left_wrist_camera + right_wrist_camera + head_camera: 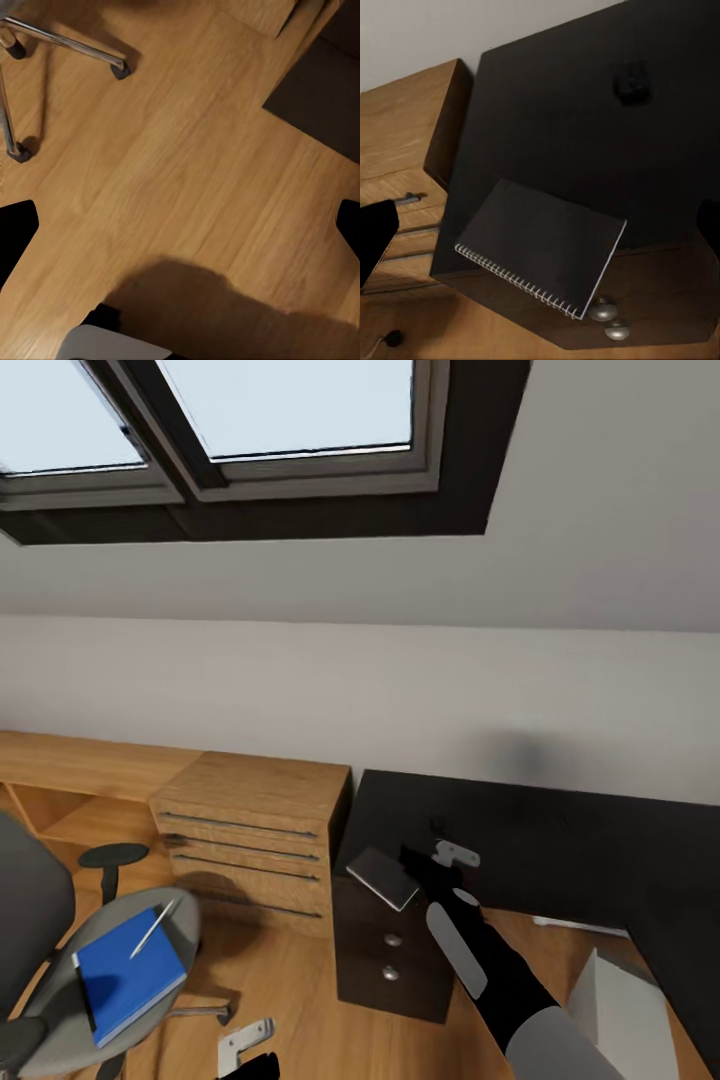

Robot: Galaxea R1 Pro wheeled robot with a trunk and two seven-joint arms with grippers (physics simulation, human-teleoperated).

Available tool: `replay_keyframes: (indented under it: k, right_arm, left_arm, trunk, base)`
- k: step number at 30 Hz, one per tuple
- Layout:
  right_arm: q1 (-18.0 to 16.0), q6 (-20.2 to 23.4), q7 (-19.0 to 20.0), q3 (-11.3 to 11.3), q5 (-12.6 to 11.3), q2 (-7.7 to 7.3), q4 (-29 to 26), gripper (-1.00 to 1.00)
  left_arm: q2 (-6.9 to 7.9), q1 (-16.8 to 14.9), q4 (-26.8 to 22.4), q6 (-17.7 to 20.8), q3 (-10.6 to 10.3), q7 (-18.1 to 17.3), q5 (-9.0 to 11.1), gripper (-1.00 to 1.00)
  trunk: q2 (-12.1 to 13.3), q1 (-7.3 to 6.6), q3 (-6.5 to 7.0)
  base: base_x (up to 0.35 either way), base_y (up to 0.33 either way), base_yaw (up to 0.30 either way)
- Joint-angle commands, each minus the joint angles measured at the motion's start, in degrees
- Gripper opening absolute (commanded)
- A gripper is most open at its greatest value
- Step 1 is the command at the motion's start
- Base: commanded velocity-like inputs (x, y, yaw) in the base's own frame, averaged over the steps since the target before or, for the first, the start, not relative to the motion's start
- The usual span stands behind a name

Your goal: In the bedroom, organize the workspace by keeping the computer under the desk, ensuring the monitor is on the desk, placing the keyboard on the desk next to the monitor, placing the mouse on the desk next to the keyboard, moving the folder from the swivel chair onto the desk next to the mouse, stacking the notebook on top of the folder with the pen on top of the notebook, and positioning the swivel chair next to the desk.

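The dark notebook point(544, 247) with a spiral edge lies on the corner of the black desk point(585, 135), overhanging the front edge above the drawer knobs. My right gripper point(420, 865) hovers open just beside it point(383, 877), nothing between its fingers point(376, 238). The mouse point(631, 81) sits farther back on the desk. At lower left, the grey swivel chair point(40, 920) carries the blue folder point(130, 972) with the pen point(152, 930) lying on it. My left gripper point(245, 1050) is open high above the wood floor, near the chair.
A light wooden drawer unit point(250, 830) with bar handles stands against the desk's left end. A light grey box, probably the computer point(620, 1000), shows below the desk at lower right. Skylights sit in the sloped ceiling above. Bare floor lies between chair and desk.
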Motion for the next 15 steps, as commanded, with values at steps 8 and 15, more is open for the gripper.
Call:
replay_keyframes:
  k: [8,15]
  right_arm:
    - [-0.04,0.23,-0.43,0.16,-0.22,-0.11,-0.13,1.0]
    - [-0.04,0.23,-0.43,0.2,-0.03,-0.18,-0.11,1.0]
  left_arm:
    - [0.04,-0.05,-0.04,0.16,-0.14,0.45,0.47,1.0]
    - [0.04,-0.05,0.1,0.16,-0.14,0.38,0.37,1.0]
  trunk:
    - [-0.07,0.05,-0.1]
    - [-0.07,0.05,-0.12]
  base:
    - [0.329,0.0,0.271]
    - [0.329,-0.036,0.149]
